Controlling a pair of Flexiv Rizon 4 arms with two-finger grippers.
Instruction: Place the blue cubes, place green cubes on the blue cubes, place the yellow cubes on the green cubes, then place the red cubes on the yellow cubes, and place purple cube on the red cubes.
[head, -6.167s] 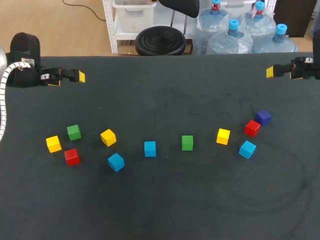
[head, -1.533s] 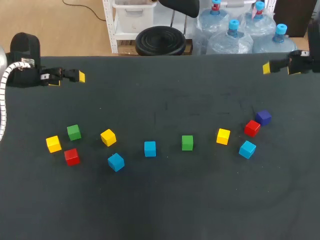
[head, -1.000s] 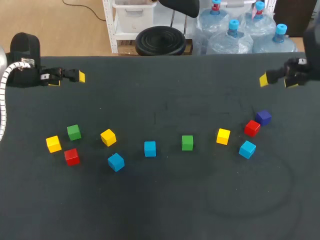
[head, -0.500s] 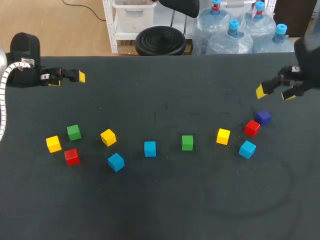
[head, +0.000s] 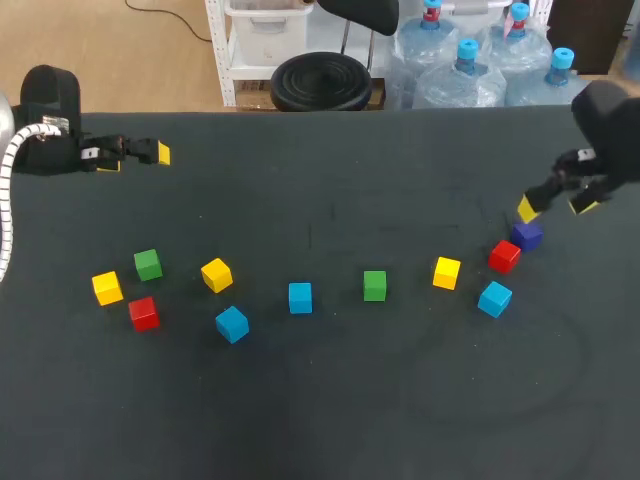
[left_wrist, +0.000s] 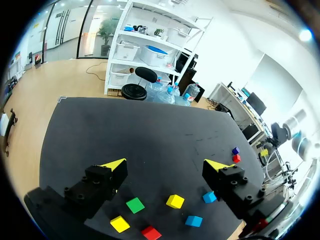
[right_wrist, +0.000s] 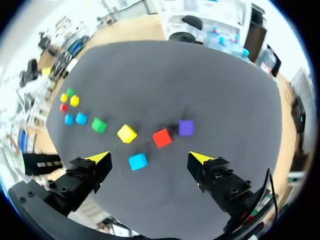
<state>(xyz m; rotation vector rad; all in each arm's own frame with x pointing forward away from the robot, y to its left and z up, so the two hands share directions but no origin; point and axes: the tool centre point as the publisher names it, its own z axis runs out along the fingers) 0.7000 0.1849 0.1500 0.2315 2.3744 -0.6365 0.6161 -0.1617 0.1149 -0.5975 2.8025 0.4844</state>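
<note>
The right gripper (head: 555, 206), fingers spread and empty, hangs with the small light-blue cube (right_wrist: 138, 161) ahead, between its tips.

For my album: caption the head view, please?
Open right hand hovers near the purple cube on the dark table.

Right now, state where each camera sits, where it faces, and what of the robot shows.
Head view: fixed above and behind the robot, looking down on the table; left gripper at one side, right gripper near the purple cube.
Left wrist view: on the left wrist, looking past the open left gripper across the table.
Right wrist view: on the right wrist, looking down past the open right gripper at a blue cube.
Shared: all three show the purple cube beside a red cube.
</note>
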